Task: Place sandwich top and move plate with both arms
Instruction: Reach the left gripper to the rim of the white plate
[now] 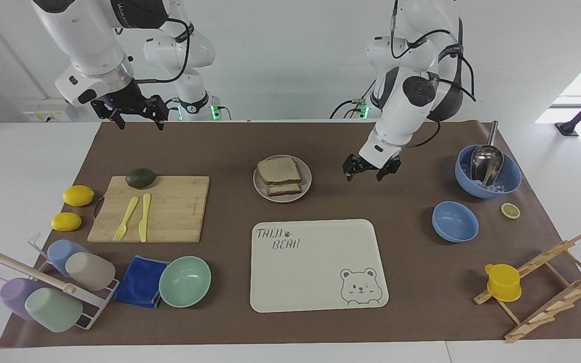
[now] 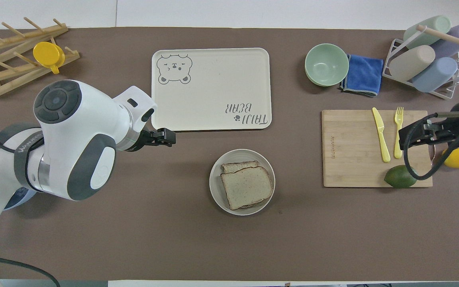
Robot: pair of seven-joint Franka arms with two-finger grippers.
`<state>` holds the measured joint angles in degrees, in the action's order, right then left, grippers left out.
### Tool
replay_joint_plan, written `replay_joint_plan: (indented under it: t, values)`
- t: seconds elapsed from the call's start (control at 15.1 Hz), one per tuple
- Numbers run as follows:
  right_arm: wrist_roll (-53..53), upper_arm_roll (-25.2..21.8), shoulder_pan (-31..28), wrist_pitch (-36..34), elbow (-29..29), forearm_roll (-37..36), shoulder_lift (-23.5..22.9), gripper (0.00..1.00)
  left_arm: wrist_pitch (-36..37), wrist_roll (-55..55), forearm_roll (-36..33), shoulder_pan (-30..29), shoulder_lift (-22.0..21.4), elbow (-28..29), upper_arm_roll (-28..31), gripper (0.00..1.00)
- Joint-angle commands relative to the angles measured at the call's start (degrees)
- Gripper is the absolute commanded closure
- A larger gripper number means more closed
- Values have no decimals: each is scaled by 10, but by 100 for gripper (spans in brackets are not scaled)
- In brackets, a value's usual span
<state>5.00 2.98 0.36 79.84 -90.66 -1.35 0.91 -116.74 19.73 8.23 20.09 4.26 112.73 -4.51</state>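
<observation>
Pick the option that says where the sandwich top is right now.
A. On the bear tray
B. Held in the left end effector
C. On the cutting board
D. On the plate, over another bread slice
D: the sandwich top lies on the plate, overlapping a second bread slice, and no end effector touches it.

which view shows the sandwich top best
The overhead view: the sandwich top shows its whole speckled face on the plate. The facing view shows it smaller and slanted.
</observation>
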Motion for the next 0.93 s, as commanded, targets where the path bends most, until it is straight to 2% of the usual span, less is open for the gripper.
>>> replay_joint_plan:
  t: [0.0,0.4,0.86]
  values:
    - [-16,7,-9,-10,11,9,-5,0,-52,8,5,31,-5,41,7,0]
    - [-19,1,-6,-7,14,6,-13,0,-97,3,6,76,-12,103,5,0]
    - [-18,-9,-4,-4,18,2,-20,0,-172,34,55,152,-13,177,5,0]
